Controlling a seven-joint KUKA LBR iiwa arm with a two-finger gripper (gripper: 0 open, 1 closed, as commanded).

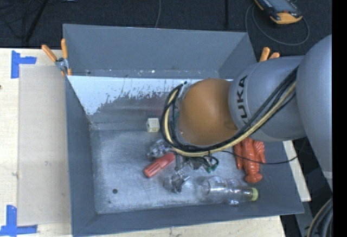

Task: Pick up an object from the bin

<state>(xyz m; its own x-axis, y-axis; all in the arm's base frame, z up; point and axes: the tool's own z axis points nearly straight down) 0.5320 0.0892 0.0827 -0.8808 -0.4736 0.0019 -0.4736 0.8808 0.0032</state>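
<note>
Camera view looked down on the grey bin, its things lying in the lower middle of the frame. Furthest left of them, a small cream block sat alone near the back wall. Below it lay a crumpled silvery piece, and just under that a red cylindrical piece, tilted up to the right. The gripper hung low over the floor beneath the arm's orange cover, just right of the red cylindrical piece's upper end and near it. Whether the gripper was clenched or released could not be told, and nothing showed as grasped. Just right of it lay a clear bottle on its side, and further right an orange-red toy.
</note>
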